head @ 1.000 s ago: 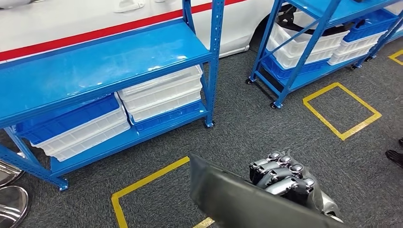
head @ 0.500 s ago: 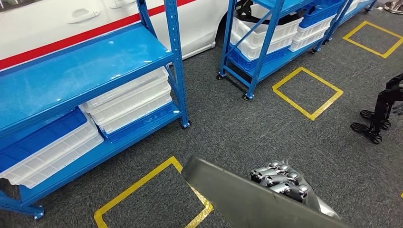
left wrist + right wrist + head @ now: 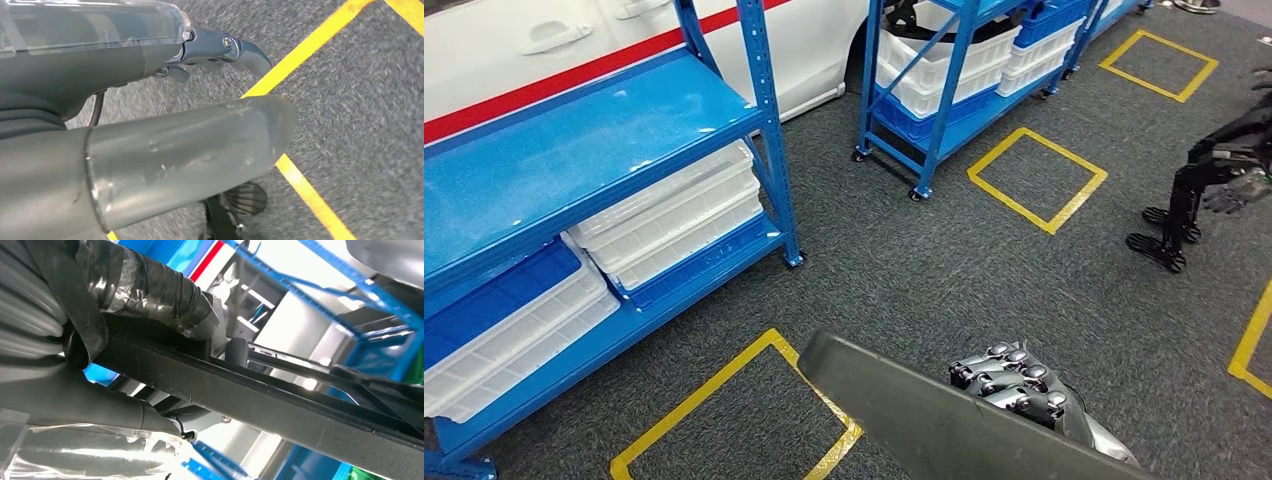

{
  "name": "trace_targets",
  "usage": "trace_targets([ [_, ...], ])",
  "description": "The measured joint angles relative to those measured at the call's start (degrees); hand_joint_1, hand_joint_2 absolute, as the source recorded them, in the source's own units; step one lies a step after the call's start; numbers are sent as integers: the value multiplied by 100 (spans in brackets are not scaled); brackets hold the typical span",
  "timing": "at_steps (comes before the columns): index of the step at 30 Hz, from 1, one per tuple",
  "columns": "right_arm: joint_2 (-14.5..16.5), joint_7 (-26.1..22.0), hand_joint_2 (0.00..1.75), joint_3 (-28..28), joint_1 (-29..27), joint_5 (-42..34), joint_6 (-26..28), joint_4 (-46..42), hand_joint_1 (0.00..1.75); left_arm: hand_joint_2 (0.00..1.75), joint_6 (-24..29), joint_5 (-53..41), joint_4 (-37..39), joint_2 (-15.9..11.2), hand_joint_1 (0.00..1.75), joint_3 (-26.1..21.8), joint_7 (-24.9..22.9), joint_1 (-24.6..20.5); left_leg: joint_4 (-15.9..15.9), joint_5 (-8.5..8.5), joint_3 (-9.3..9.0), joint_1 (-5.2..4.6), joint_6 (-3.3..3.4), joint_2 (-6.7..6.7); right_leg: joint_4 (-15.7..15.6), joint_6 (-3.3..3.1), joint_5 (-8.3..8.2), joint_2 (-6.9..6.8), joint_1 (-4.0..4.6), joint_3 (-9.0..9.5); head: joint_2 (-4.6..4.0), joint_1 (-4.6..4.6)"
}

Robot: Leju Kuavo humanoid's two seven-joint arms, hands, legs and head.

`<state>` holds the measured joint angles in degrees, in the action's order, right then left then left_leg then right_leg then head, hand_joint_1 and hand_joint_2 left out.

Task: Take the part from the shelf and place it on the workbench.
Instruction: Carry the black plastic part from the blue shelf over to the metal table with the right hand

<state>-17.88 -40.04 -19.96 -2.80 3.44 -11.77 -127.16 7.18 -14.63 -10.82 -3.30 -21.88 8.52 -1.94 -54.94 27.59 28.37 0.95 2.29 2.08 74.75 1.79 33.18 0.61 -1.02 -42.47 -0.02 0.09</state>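
Observation:
The part (image 3: 924, 415) is a flat dark grey panel that crosses the bottom of the head view at a slant, over the carpet. My right hand (image 3: 1016, 385) grips it, fingers curled over its upper edge. The right wrist view shows the part's long dark edge (image 3: 300, 405) clamped under the taped fingers (image 3: 150, 287). My left hand (image 3: 165, 145) hangs above the floor holding nothing, its thick grey thumb apart from the straight dark fingers (image 3: 225, 47).
A blue shelf (image 3: 574, 140) with white crates (image 3: 674, 215) stands at the left, in front of a white car (image 3: 524, 60) with a red stripe. A second blue shelf (image 3: 944, 70) stands further back. Yellow squares (image 3: 1036, 178) mark the grey carpet. Another robot's dark legs (image 3: 1189, 200) stand at the right.
The camera has turned: both shelves have slid left in the picture and the dark robot legs have come into view at the right. My right hand still grips the part the same way.

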Motion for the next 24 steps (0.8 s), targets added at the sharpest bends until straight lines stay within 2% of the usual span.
trace_targets([
  [2,-3,0,175,0,-7,5,4,2,173,0,-2,-1,0,-1,0,-3,0,-1,0,2,0,0,-2,14,26,5,-3,-2,-7,-12,0,0],
  [4,-7,0,175,-1,-46,34,40,6,173,0,-5,-5,0,-3,0,-13,4,-8,-4,15,-6,2,-21,94,-135,29,-148,-31,-43,84,0,0],
  [6,-13,0,175,-5,-82,86,109,9,173,0,13,-13,0,-21,0,-28,31,-21,-21,67,-43,-4,-95,245,-961,42,-509,-258,-59,560,0,1],
  [7,-22,0,175,-11,-89,98,136,6,173,0,32,-7,-2,-46,0,-46,60,-41,-36,115,-71,-3,-170,335,-1335,-28,-637,-298,-45,756,0,0],
  [8,-33,0,175,-17,-82,95,149,5,173,0,57,-1,-4,-73,0,-73,108,-58,-197,261,-34,5,-240,280,-1640,-125,-727,-306,-26,909,0,-1],
  [10,-55,0,175,-37,-50,19,90,4,173,0,101,16,-8,-117,0,-139,228,-76,-869,675,248,24,-323,46,-1678,-317,-725,-80,8,884,0,-3],
  [11,-59,0,175,-51,-19,-37,25,6,173,0,114,17,-9,-128,0,-166,288,-66,-1343,894,479,28,-319,-121,-1676,-348,-725,-3,23,879,0,-3],
  [12,-61,0,175,-71,6,-92,-47,9,173,0,121,20,-9,-138,0,-186,335,-57,-1678,983,662,25,-311,-155,-1669,-358,-722,70,38,878,0,-2],
  [13,-61,0,175,-94,32,-143,-117,14,173,0,115,20,-9,-146,0,-202,375,-53,-1835,960,771,22,-302,-172,-1658,-365,-717,147,52,880,0,-3],
  [14,-61,0,175,-120,61,-189,-182,22,173,0,105,20,-9,-152,0,-216,405,-55,-1759,817,775,22,-289,-185,-1647,-368,-712,225,61,888,0,-3],
  [15,-61,0,175,-147,88,-235,-246,31,173,0,95,19,-9,-156,0,-230,435,-61,-1468,585,678,22,-270,-224,-1637,-366,-704,305,65,902,0,-3],
  [17,-60,0,175,-193,137,-334,-373,56,173,0,75,16,-9,-165,0,-264,491,-77,-703,173,396,33,-230,-494,-1613,-341,-687,454,68,913,0,-2],
  [18,-59,1,175,-212,152,-377,-425,72,173,0,68,15,-9,-171,0,-284,515,-94,-443,78,294,33,-220,-615,-1607,-313,-687,523,65,903,0,-2],
  [19,-58,1,175,-226,158,-412,-462,88,173,0,61,14,-10,-176,0,-301,535,-113,-311,56,244,29,-210,-697,-1609,-279,-694,589,55,885,0,-2],
  [21,-58,2,175,-242,159,-447,-491,112,173,0,45,15,-13,-188,0,-316,564,-164,-245,47,211,20,-171,-612,-1636,-190,-735,720,36,851,0,-2],
  [22,-57,1,175,-245,157,-455,-492,117,173,0,40,16,-14,-191,0,-317,574,-185,-211,21,199,26,-133,-540,-1615,-156,-725,685,37,828,0,-1],
  [23,-57,0,175,-247,164,-460,-494,121,173,0,36,16,-16,-194,0,-319,582,-200,-178,-4,187,33,-92,-458,-1512,-127,-654,565,46,774,0,0],
  [24,-56,-1,175,-249,173,-465,-494,126,173,0,32,17,-16,-193,0,-322,586,-205,-149,-22,180,39,-57,-371,-1295,-105,-516,394,55,670,0,1],
])
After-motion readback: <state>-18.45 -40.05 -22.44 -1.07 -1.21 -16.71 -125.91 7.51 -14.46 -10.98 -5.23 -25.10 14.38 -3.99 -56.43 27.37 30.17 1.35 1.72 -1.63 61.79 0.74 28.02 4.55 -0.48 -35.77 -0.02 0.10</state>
